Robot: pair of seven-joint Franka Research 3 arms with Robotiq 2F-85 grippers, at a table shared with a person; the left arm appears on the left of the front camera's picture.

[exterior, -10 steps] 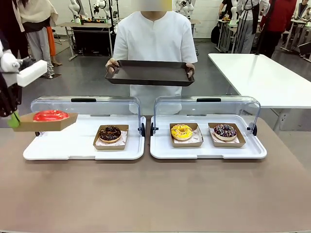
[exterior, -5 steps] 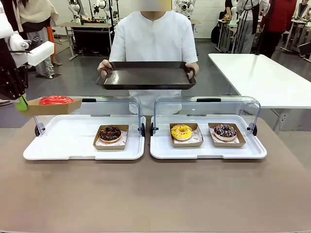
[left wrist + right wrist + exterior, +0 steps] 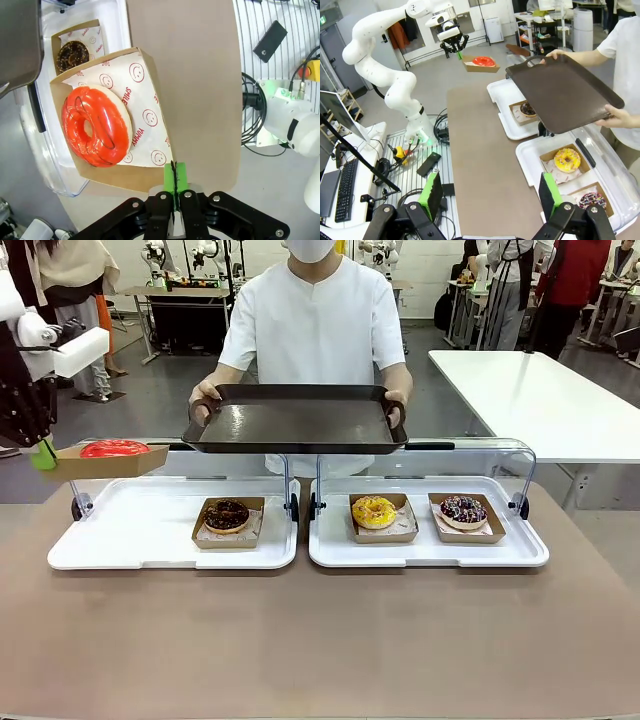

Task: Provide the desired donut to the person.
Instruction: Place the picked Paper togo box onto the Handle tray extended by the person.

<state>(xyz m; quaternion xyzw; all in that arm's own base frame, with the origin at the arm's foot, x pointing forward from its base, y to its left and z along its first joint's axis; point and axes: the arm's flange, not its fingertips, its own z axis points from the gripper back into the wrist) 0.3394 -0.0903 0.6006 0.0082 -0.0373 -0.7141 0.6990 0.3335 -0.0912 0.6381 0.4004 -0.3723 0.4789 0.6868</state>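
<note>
Lifted higher than before, the left tool (image 3: 175, 176) pinches the box (image 3: 100, 466) edge, red donut (image 3: 96, 126) just beyond its tips.

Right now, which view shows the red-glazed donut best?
Left wrist view: it looks straight down on the red-glazed donut, whole ring visible in its cardboard tray, whose rim the left gripper holds with shut jaws. Front view shows the donut edge-on, far left. Right wrist view shows the donut small and distant.

Bright, even overhead indoor light; all views sharp. Soft glare on dark serving tray (image 3: 300, 425), clear lids (image 3: 225, 465), glossy red donut (image 3: 107, 115). Faint shadows on counter (image 3: 320, 640). Wrist views wide-angle, bent at the edges.
</note>
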